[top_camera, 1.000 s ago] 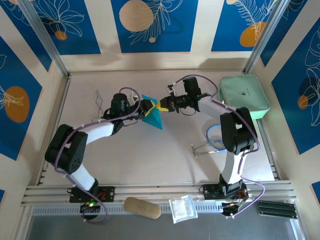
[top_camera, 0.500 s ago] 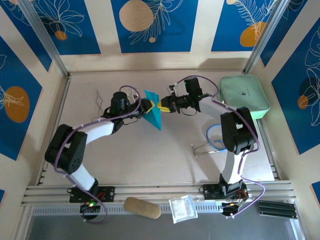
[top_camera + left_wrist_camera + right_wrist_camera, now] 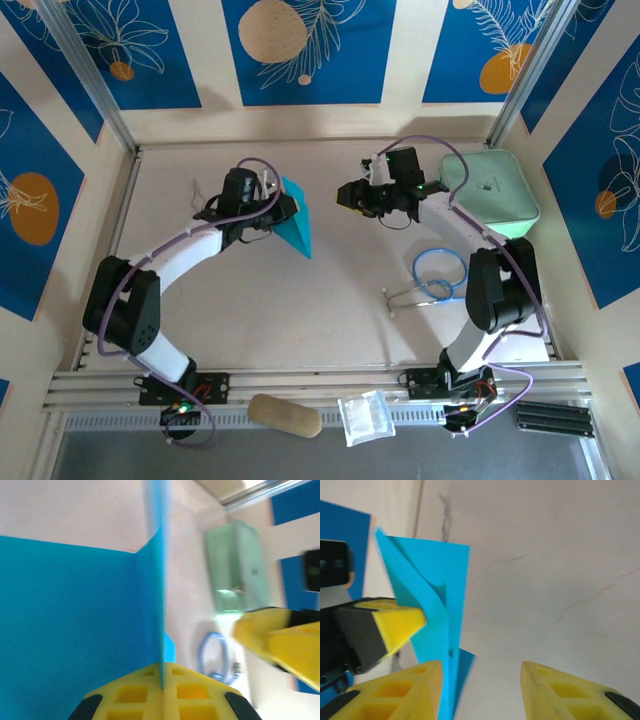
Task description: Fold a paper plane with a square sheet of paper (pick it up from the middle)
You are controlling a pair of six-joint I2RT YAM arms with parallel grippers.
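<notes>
Teal paper (image 3: 298, 230), thin and creased into a pointed wedge, is pinched by the left gripper (image 3: 285, 207); the right gripper (image 3: 344, 196) gapes wide at its two o'clock, apart.

A robotics lab test cell: a pale table (image 3: 300, 300) is boxed in by printed blue wall panels (image 3: 300, 50) of pale leaves and orange discs, framed with aluminium rails (image 3: 320, 385). Two cabled machines, the left arm (image 3: 150, 290) and the right arm (image 3: 495, 290), stand bolted at the near edge.
</notes>
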